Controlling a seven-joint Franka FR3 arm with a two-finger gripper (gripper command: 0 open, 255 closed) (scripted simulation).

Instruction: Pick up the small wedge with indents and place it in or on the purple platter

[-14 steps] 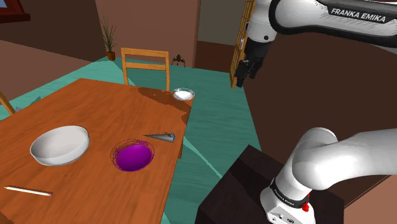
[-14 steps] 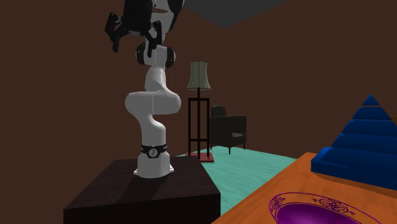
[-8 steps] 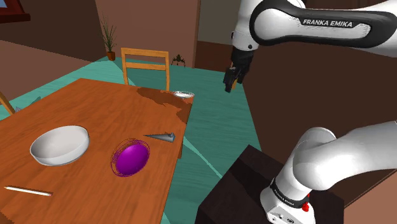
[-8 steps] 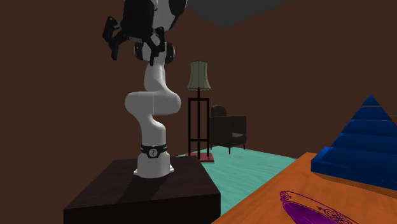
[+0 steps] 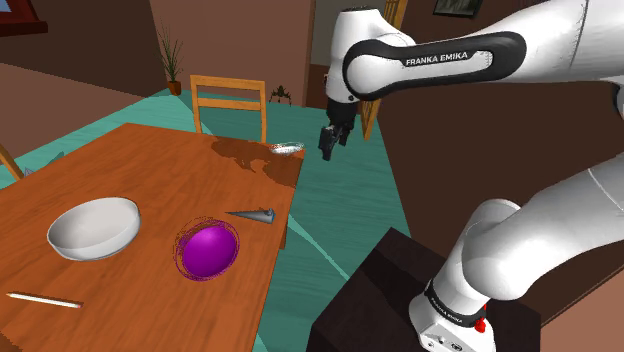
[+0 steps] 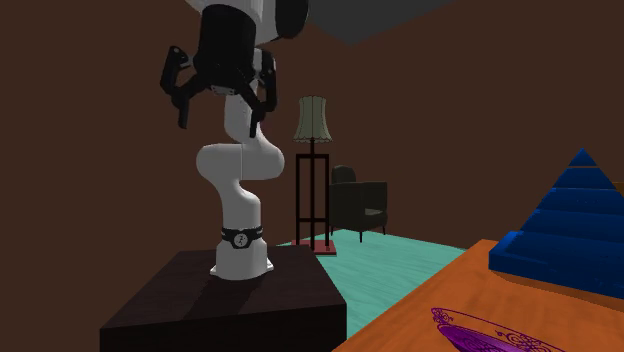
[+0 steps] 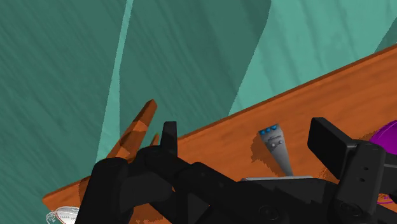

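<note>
The small wedge [image 5: 253,214] is a grey pointed piece lying on the wooden table [image 5: 150,170] near its edge, just right of the purple platter [image 5: 208,250] in the shoulder view. The platter looks tipped up rather than flat. My gripper [image 5: 328,143] hangs in the air beyond the table's far corner, well away from the wedge, open and empty. From the wrist, the wedge [image 7: 278,147] shows blue dots at one end and lies past my spread fingertips [image 7: 168,137], with the platter [image 7: 385,136] beside it. My gripper [image 6: 218,105] shows its fingers wide apart.
A white bowl [image 5: 93,226] and a thin white stick [image 5: 43,299] lie on the table's left. A small white dish [image 5: 288,149] sits at the far corner by a wooden chair [image 5: 229,104]. A blue stepped block [image 6: 570,225] stands by the platter [image 6: 500,332]. The dark stand [image 5: 400,290] is at lower right.
The arm has swung toward the shoulder view's left and lower, bringing the open gripper close to the table's far corner. The purple platter has tipped from flat to tilted.
</note>
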